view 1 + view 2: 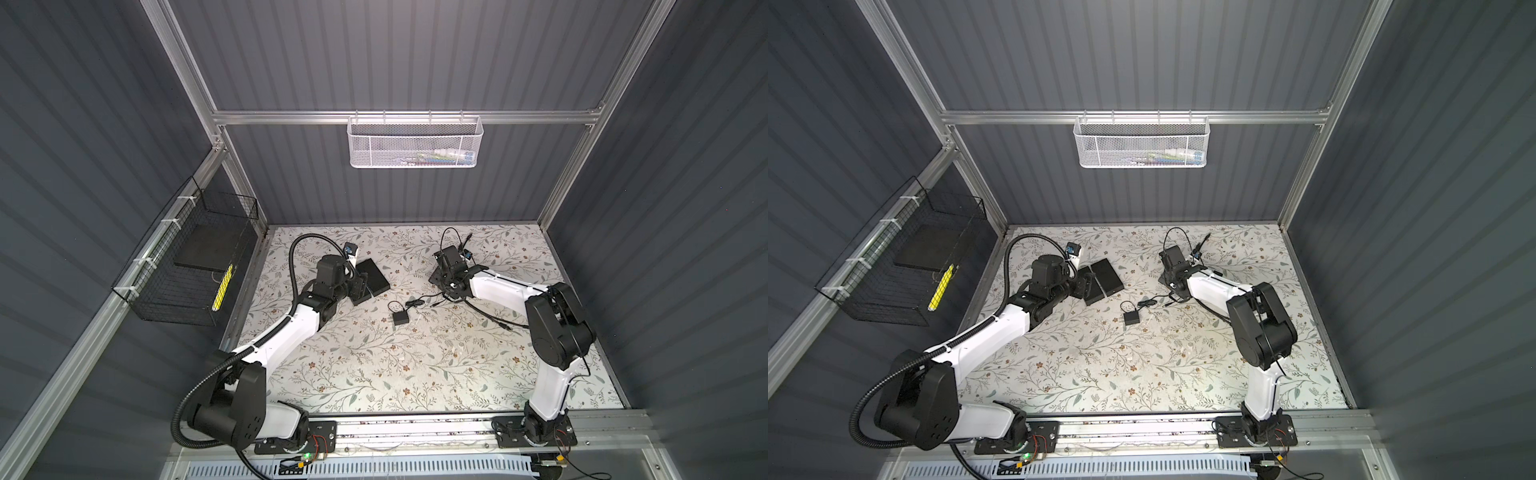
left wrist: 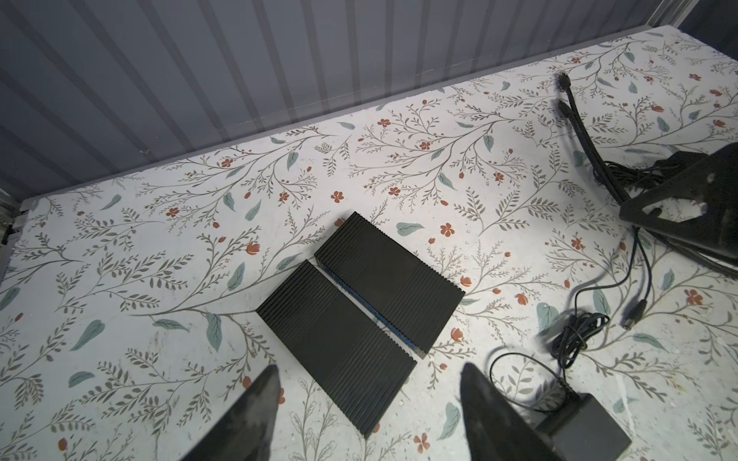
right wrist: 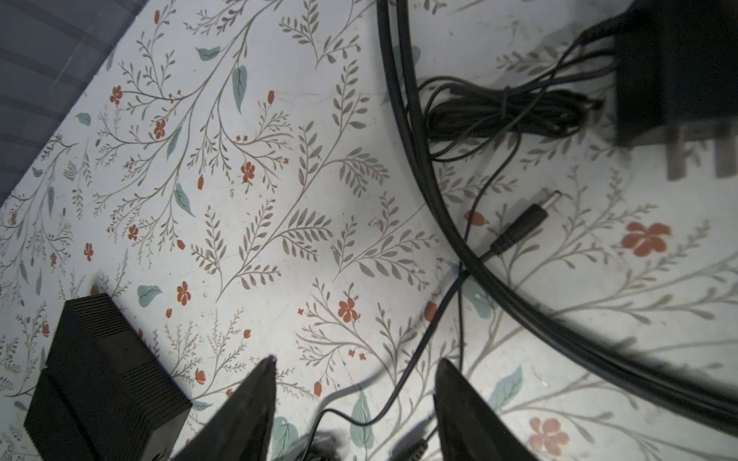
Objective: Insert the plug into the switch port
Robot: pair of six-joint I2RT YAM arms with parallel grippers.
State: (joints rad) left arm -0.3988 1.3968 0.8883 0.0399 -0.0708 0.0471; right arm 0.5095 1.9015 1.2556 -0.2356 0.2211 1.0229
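Currently both of my tools are empty. The left gripper (image 2: 369, 367) hangs with its fingers spread over the near end of a second black box (image 2: 335, 351). The right gripper (image 3: 357, 359) hangs, likewise spread, above the thin lead (image 3: 403, 383). The switch (image 2: 389, 283) lies flat on the table (image 1: 415, 374), left of centre toward the far side. Its blue long face looks toward that second box across a narrow gap. The plug (image 3: 527, 221) lies loose right of centre, near the power adapter (image 3: 679, 72) and close by my right gripper. Judgement: the step in hand is picking up the plug. To do it well I should close on the moulded sleeve behind the metal tip, with the jaws square to its axis and the tip left proud. I should also mind the thick cables (image 3: 419, 167) crossing the lead. My left should then pin the switch across its short width so it cannot slide under the push. View notes: only the left wrist view shows the blue strip. Only the right wrist view resolves the plug's metal tip and the adapter's two prongs. Both top views give the whole layout, but the plug is too small there to make out. No view shows the switch port, so I cannot tell which side carries it.
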